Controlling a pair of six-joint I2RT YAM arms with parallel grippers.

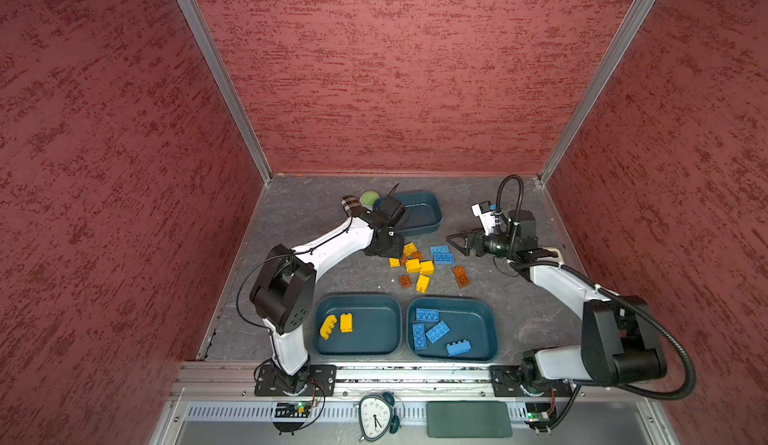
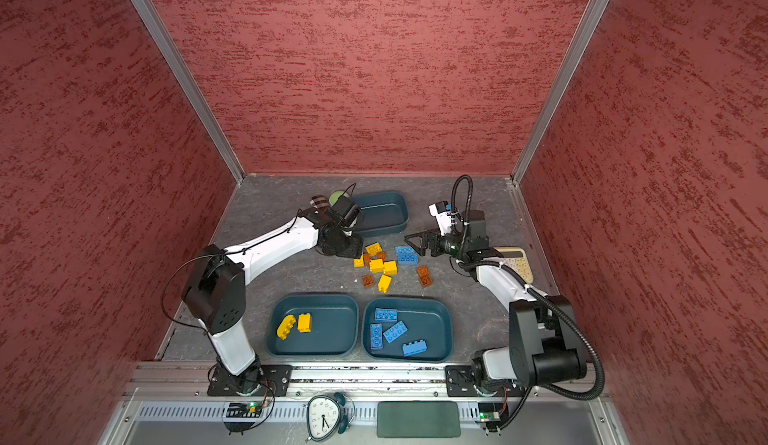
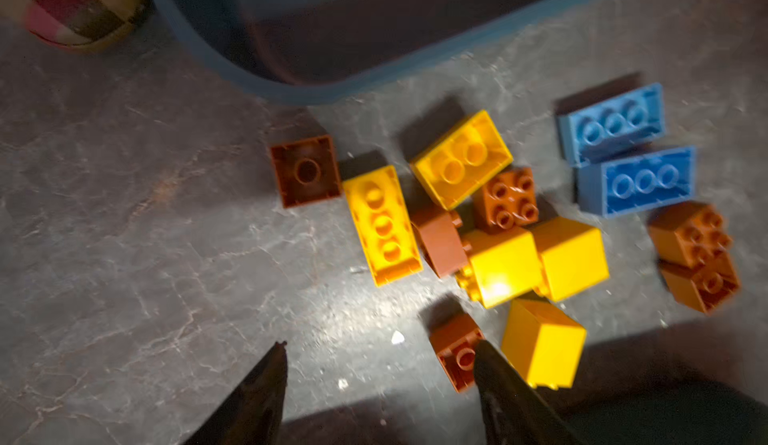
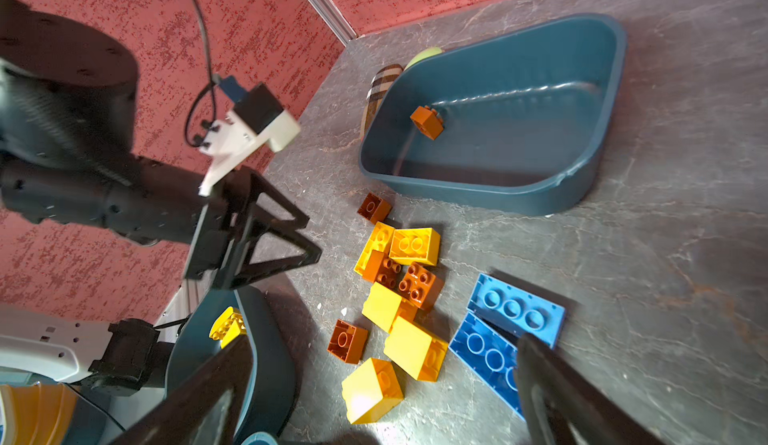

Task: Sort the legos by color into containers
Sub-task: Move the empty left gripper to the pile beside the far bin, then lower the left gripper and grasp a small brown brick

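Loose yellow, blue and brown legos [image 1: 419, 264] lie in a heap mid-table. The back container [image 1: 428, 214] holds one brown brick [image 4: 427, 121]. The front left container [image 1: 374, 330] holds two yellow bricks, the front right container [image 1: 469, 322] several blue ones. My left gripper [image 3: 382, 347] hangs open over bare table at the heap's left edge, with nothing between its fingers; a small brown brick [image 3: 455, 349] lies on the table well below. My right gripper [image 4: 386, 339] stands wide open just right of the heap, above two blue bricks [image 4: 505, 326] and a yellow one.
A plaid case [image 1: 351, 204] and a green puck [image 1: 369, 198] sit left of the back tub. A calculator [image 2: 517, 266] lies under the right arm. An alarm clock [image 1: 376, 416] and a dark green pad [image 1: 468, 419] rest below the front rail.
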